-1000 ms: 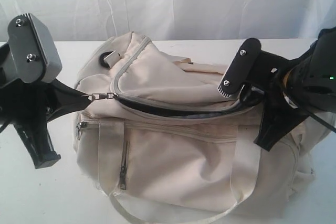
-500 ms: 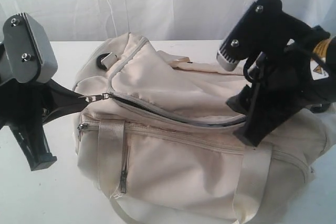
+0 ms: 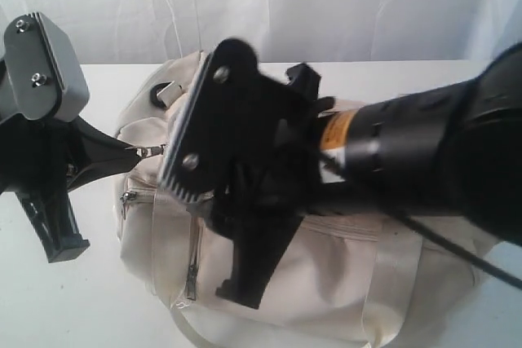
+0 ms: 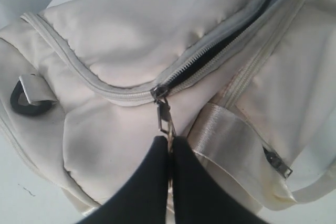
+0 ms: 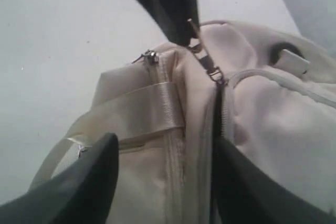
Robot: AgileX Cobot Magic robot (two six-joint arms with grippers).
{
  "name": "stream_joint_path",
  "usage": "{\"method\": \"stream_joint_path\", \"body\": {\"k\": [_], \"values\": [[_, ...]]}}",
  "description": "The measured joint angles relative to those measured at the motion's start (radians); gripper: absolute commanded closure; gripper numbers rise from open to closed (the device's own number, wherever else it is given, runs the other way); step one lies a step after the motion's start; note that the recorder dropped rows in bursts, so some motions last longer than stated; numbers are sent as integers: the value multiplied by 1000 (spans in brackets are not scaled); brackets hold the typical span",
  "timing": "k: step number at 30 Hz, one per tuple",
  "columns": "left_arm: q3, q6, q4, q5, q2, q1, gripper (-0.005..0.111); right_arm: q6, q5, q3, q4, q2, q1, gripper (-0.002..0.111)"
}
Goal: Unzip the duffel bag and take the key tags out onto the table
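The cream duffel bag (image 3: 326, 275) lies on the white table (image 3: 73, 299). My left gripper (image 3: 122, 152) is shut on the metal zipper pull (image 4: 165, 116) at the bag's left end. The main zipper gapes as a dark slit (image 4: 220, 45) behind the slider. My right gripper (image 5: 165, 171) hangs open over the bag's middle near that end, holding nothing. One of its fingers (image 5: 241, 182) lies along the slit and the other (image 5: 94, 171) over the bag's front side. The key tags are hidden.
A black D-ring (image 3: 161, 94) sits on the bag's left end. A zipped front pocket (image 3: 192, 270) and pale webbing straps (image 3: 391, 283) run down the near side. A white curtain (image 3: 285, 6) backs the table. My right arm (image 3: 424, 160) covers much of the bag.
My right gripper has opened, lifted off the bag's right end and swung left across the bag to just beside the zipper slider. The left gripper has kept hold of the pull.
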Motion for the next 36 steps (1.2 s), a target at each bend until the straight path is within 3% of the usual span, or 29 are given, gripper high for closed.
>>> {"method": "stream_joint_path", "body": {"k": [13,24,36], "values": [[0,0,-4,0,0,0,107,398,40,-127,-483,208,7,62],[0,0,-4,0,0,0,107,423,40,-134,-504,230,11,108],[0,0,-4,-75,38,0,107,425,126,-138,-491,230,77,108]]}}
